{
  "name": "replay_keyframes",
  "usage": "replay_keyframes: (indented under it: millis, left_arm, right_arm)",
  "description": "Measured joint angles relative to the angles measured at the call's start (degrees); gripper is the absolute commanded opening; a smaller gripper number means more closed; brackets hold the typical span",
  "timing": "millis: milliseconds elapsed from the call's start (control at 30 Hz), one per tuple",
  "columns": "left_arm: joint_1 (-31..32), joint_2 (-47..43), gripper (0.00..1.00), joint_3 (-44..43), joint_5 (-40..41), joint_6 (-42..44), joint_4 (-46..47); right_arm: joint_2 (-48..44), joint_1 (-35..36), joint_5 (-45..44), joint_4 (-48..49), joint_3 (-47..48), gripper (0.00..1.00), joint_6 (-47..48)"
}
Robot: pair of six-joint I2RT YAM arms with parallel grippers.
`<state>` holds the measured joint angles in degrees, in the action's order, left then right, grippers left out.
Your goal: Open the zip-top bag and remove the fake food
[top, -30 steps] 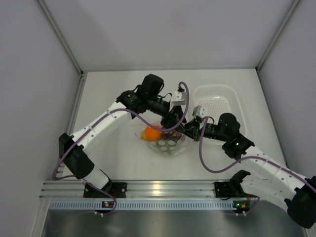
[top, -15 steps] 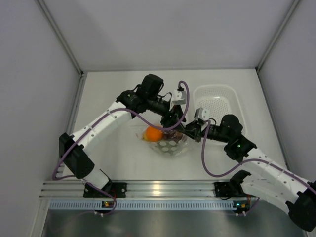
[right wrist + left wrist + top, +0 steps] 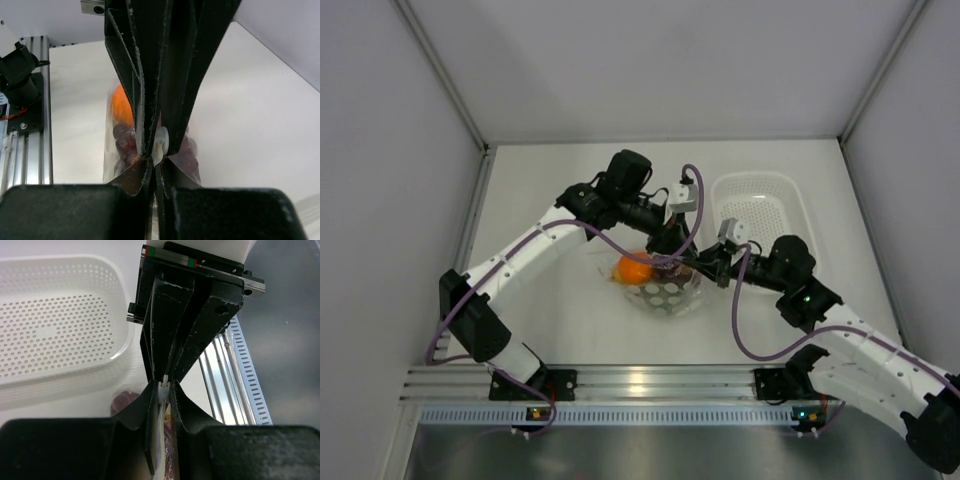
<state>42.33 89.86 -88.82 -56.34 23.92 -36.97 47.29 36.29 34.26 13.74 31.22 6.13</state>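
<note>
While both arms reach inward over the middle of the white table (image 3: pixel 550 200), the top view shows the left gripper (image 3: pixel 669 256) and right gripper (image 3: pixel 697 268) converging on the far right edge of the zip-top bag (image 3: pixel 665 297). The bag's dotted body spreads out on the near side of them. Its long axis runs roughly left to right across the table, with the orange (image 3: pixel 632 269) at its left end and the dark red grape bunch (image 3: pixel 676 273) just under the tips. The white perforated basket (image 3: pixel 800 205) sits to the right, close to but apart from the bag. Pale grey walls (image 3: pixel 650 70) close in the table on three sides, and an aluminium rail (image 3: pixel 640 382) runs along its near edge.

From the left wrist, that arm's own blurred fingers rise from the bottom and are pressed together on the white zip strip (image 3: pixel 164 386). The right arm's fingers come down from above and pinch the same strip, with no gap showing. The basket lies beyond on the left, the rail on the right, and a bit of grape shows below.

From the right wrist, both pairs of fingers again meet, clamped on a white bit of the strip (image 3: pixel 160 142). The bag hangs below them with the orange and grapes inside. Whether its mouth is parted cannot be told.
</note>
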Motion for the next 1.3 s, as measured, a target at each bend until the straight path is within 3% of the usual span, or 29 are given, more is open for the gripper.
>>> replay_keyframes:
  millis: [400, 833, 1300]
  left_arm:
    - [-1.3, -3.1, 0.0, 4.1, 3.8, 0.9, 0.8]
    - [-13.3, -5.6, 0.0, 8.8, 3.8, -0.7, -0.2]
    - [-16.3, -11.1, 0.0, 9.2, 16.4, -1.8, -10.3]
  right_arm:
    - [-5.4, 0.0, -5.6, 2.8, -4.5, 0.0, -4.3]
    - [-15.5, 0.0, -18.4, 3.0, -9.9, 0.0, -11.6]
    - [-21.4, 0.0, -23.6, -0.1, -12.1, 0.0, -12.7]
